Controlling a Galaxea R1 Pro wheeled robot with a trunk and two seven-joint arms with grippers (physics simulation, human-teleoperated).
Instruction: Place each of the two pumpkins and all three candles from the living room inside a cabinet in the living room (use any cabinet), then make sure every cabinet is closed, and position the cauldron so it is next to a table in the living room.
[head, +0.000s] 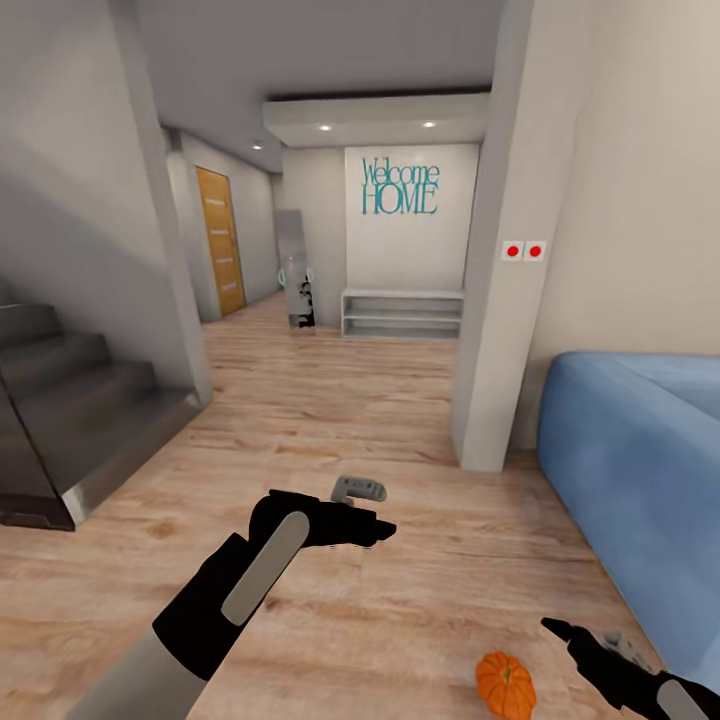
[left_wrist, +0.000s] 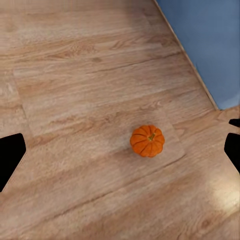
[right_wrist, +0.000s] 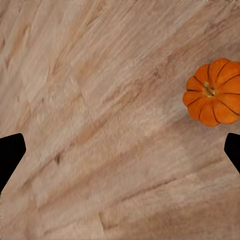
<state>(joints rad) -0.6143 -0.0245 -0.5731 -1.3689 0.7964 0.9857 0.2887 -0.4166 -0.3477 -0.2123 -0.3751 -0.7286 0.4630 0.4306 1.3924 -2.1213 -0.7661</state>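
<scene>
Pumpkin (head: 505, 684) sits on the floor just beside the right gripper (head: 560, 630), jaws apart and empty, left gripper (head: 375, 530) farther off, also spread.

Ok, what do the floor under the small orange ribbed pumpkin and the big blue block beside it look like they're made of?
The floor looks like light wood planks, matte: visible grain and board seams. The small orange ribbed pumpkin has a smooth, slightly glossy skin; real or plastic, I can't tell. The blue block looks like soft matte upholstery, probably a fabric sofa.

One ribbed orange pumpkin (head: 505, 685) upright on the floor (apparently untouched)
</scene>
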